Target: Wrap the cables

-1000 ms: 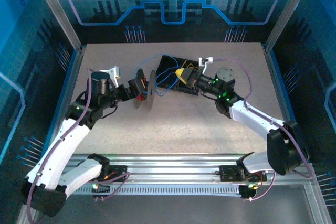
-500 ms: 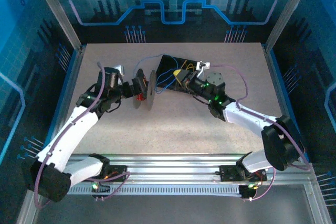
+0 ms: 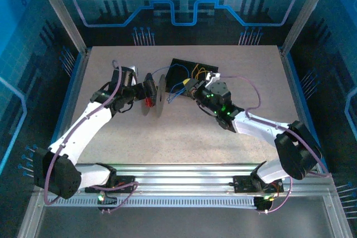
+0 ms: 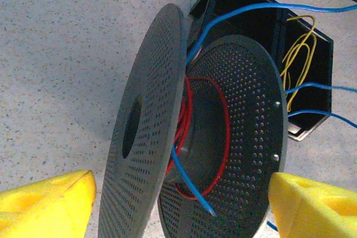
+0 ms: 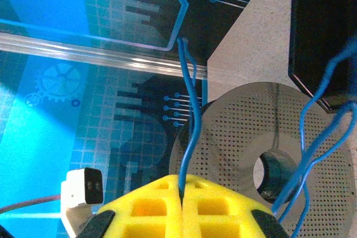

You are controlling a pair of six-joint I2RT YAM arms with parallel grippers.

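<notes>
One blue cable rises from the closed right gripper.

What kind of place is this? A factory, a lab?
Probably a robotics test or demonstration cell, not a factory: an aluminium-framed enclosure with blue circuit-pattern panels, and a speckled table where two arms work with a perforated grey spool and thin blue wire.

A speckled beige table carries a black tray — and an upright perforated spool.
</notes>
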